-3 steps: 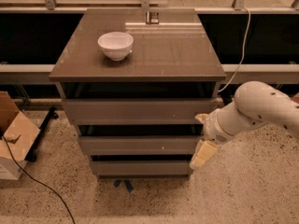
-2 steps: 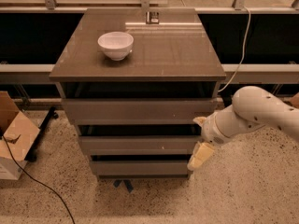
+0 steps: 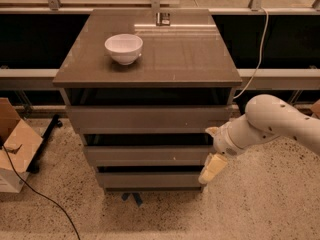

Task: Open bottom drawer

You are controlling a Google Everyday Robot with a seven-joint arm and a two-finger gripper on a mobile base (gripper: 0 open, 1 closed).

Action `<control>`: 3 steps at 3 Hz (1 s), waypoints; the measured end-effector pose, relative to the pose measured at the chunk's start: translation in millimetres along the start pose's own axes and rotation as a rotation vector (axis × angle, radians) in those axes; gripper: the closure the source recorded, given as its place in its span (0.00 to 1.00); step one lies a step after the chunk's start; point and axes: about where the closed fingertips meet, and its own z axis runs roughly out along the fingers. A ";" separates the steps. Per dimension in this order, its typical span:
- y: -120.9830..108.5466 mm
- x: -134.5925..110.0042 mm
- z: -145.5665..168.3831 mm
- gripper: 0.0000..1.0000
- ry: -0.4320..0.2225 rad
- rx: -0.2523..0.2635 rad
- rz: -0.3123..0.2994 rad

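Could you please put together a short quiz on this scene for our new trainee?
1. True or false: the white bowl sits on the cabinet top.
2. Where is the gripper? A) by the right end of the bottom drawer; B) over the bowl; C) at the drawers' left ends.
3. How many drawer fronts are stacked under that top?
Key: 1 true; 2 A; 3 three.

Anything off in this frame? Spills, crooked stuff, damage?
Nothing stands out. The white bowl sits upright on the cabinet top, with no spill. All three drawer fronts look level and undamaged, including the bottom drawer. The gripper is beside that drawer's right end.
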 end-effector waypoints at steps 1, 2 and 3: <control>2.0 8.1 19.5 0.00 -0.011 0.001 0.036; 2.3 16.5 45.9 0.00 -0.024 -0.003 0.055; 1.8 25.7 71.9 0.00 -0.057 -0.004 0.076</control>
